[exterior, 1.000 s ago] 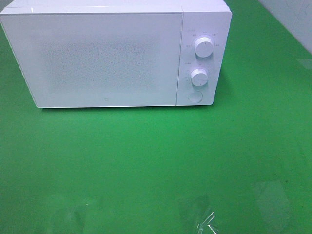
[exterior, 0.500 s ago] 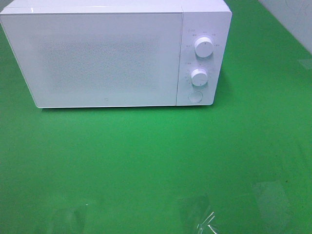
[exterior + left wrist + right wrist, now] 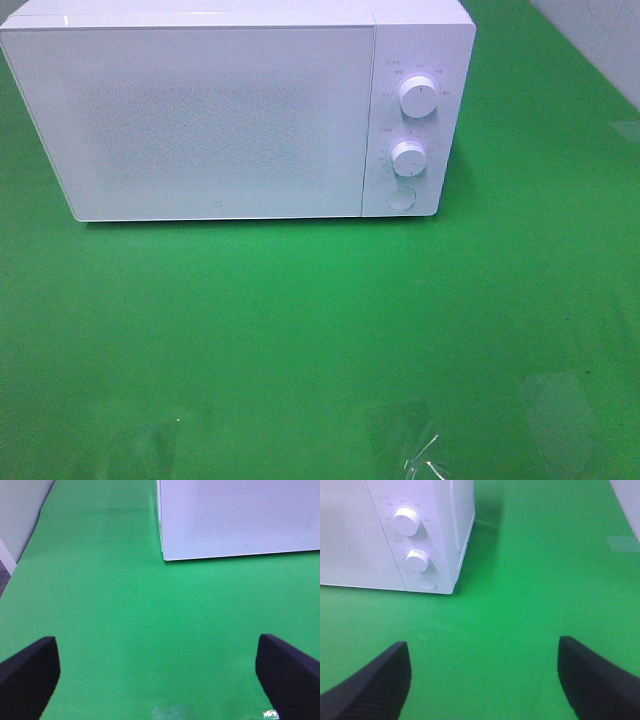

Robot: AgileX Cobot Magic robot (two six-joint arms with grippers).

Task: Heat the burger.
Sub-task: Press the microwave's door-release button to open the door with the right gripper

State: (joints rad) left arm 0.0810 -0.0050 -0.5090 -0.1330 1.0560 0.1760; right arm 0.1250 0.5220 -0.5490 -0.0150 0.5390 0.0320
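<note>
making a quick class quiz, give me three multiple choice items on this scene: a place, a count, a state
1. Seen from the front, where on the microwave do the knobs sit? A right of the door B left of the door C on top
2. How many knobs? A one B two C four
3. The door is: A swung open B shut C taken off
Answers: 1 A, they stand beside the door's right edge; 2 B, one above the other; 3 B, it lies flush with the front.

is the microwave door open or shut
Shut: the door sits flush with the control panel, and none of the inside shows.
</note>
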